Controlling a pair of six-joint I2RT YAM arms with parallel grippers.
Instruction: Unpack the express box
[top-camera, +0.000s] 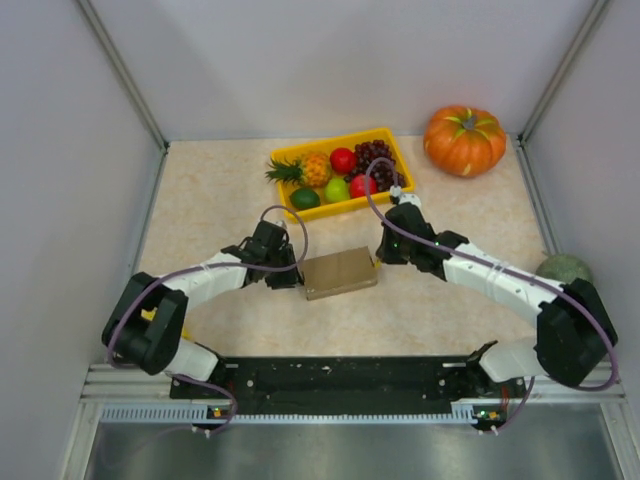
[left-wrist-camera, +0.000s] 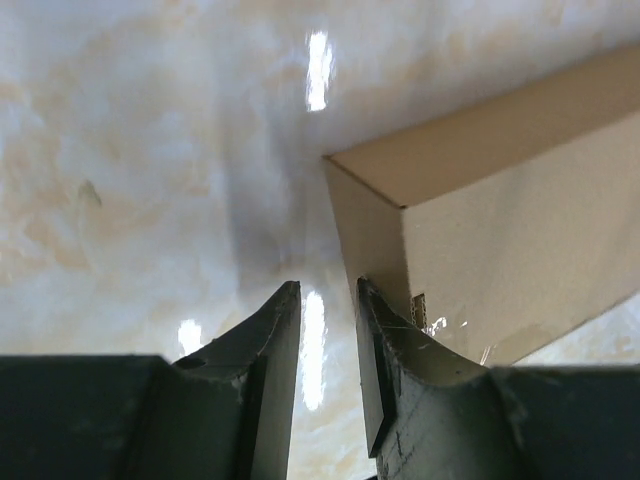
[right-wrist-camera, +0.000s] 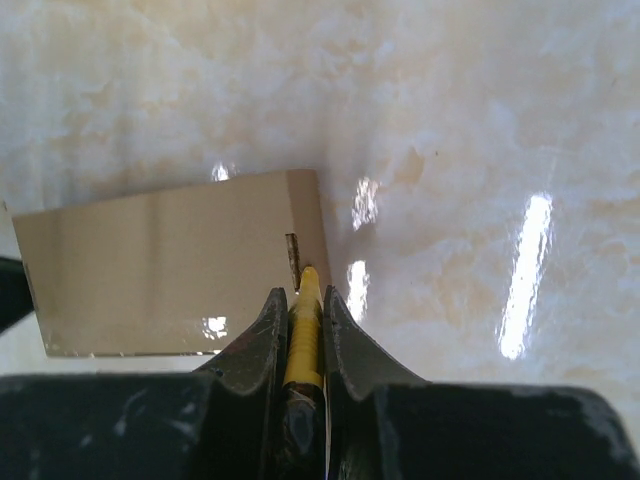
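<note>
R gripper (right-wrist-camera: 302, 297): yellow tool (right-wrist-camera: 303, 340) prob. touching box (right-wrist-camera: 160, 270).

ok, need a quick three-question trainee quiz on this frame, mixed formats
1. True or false: the left gripper has the express box clamped.
2. The right gripper holds: A) nothing B) a slim yellow tool C) the express box.
3. Fill in: the pumpkin sits at the table's far ___ corner.
Key: 1 false, it sits empty beside the box; 2 B; 3 right.
</note>
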